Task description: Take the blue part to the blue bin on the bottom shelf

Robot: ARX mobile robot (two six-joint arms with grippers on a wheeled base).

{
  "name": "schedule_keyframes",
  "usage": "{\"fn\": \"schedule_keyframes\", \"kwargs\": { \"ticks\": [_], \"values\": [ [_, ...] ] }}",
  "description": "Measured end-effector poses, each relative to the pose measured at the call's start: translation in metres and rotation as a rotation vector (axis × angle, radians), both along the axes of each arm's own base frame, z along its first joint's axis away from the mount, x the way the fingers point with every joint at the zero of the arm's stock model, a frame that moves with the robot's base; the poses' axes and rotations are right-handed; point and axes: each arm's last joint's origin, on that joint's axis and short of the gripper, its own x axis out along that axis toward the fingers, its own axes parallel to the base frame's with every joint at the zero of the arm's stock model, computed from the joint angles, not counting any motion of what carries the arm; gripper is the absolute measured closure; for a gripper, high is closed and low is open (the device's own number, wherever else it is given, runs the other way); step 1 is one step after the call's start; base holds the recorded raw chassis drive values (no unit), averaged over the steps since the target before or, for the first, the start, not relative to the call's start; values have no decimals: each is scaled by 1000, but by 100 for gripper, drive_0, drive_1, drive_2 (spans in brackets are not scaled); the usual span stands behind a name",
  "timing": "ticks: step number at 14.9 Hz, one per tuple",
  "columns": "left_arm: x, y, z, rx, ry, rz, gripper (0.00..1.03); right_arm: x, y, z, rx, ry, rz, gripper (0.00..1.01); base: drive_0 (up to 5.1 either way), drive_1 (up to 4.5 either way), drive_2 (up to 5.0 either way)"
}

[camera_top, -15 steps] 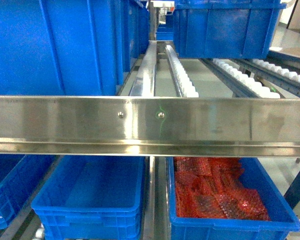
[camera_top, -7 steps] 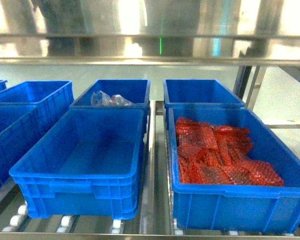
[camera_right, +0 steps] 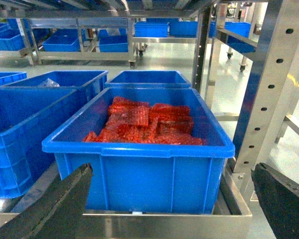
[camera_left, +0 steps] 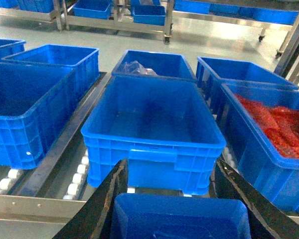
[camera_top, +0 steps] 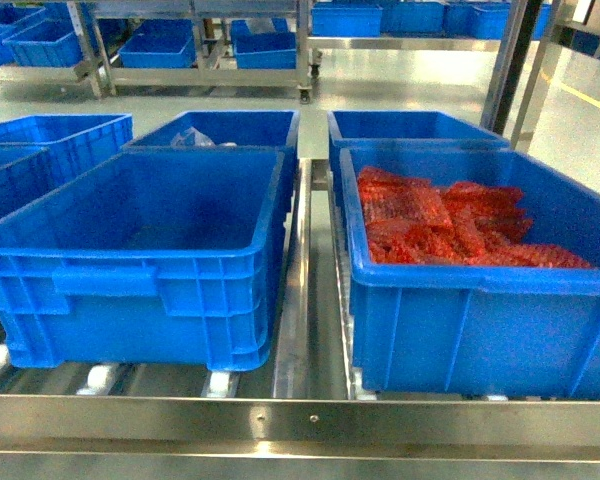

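Since head view has dropped below steel rail to bottom shelf (camera_top: 300, 420), empty blue bin (camera_top: 140, 250) now sits at 9 o'clock, red-packet crate (camera_top: 480, 280) at 3. Left gripper (camera_left: 179, 214) clamps blue part (camera_left: 179, 219) at 6 o'clock of bin, ready for drop; right gripper (camera_right: 169, 209) jaws wide, empty.

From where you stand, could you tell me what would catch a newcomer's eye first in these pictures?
First, the crate of red bubble-wrap packets on the right of the bottom shelf, the only warm colour among all the blue. Next, the empty blue bin beside it on the left, with more blue crates behind. In the left wrist view, the left gripper holds a blue part between its dark fingers, right in front of that bin.
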Motion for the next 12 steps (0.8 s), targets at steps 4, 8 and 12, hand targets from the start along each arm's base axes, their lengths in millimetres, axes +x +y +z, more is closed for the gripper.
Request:
{"fn": "schedule_keyframes", "kwargs": {
  "ticks": [4, 8, 12],
  "values": [
    [0, 0, -1, 1, 4, 0, 60, 0, 0, 0, 0, 1, 0, 3, 0, 0, 0],
    [0, 0, -1, 1, 3, -2, 60, 0, 0, 0, 0, 0, 0, 3, 0, 0, 0],
    [0, 0, -1, 0, 2, -2, 60, 0, 0, 0, 0, 0, 0, 3, 0, 297, -298]
  ]
}}
